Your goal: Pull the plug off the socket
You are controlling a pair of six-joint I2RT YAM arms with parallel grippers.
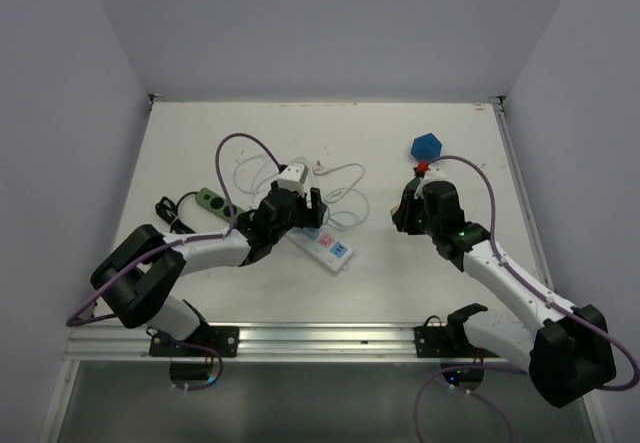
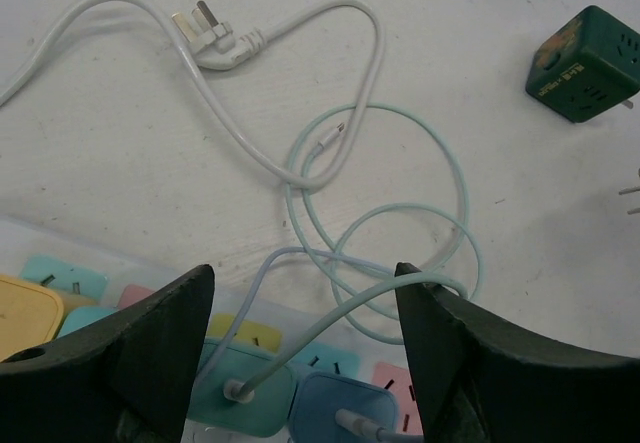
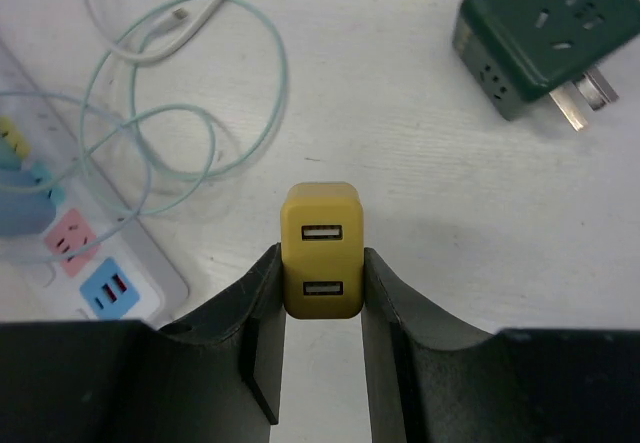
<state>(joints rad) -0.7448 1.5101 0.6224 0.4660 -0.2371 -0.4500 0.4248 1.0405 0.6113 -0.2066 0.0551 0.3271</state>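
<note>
Small yellow plug [image 3: 321,225] sits clamped by its flat sides in right pincer [image 3: 322,268], off the power strip [image 3: 140,268]. Probably light, rigid, smooth-shelled; could slip. Above strip, left pincer [image 2: 303,275] gapes wide, empty.

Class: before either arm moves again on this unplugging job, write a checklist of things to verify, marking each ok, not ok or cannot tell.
1. Right gripper shut on the yellow charger, charger clear of the power strip: ok.
2. Left gripper open, above the strip: ok.
3. Only one plug between the left fingers: not ok; teal plug and blue plug both sit there.
4. All plugs out of the strip: not ok; teal and blue are seated.
5. Strip braced against a pull: not ok; neither gripper holds it.
</note>
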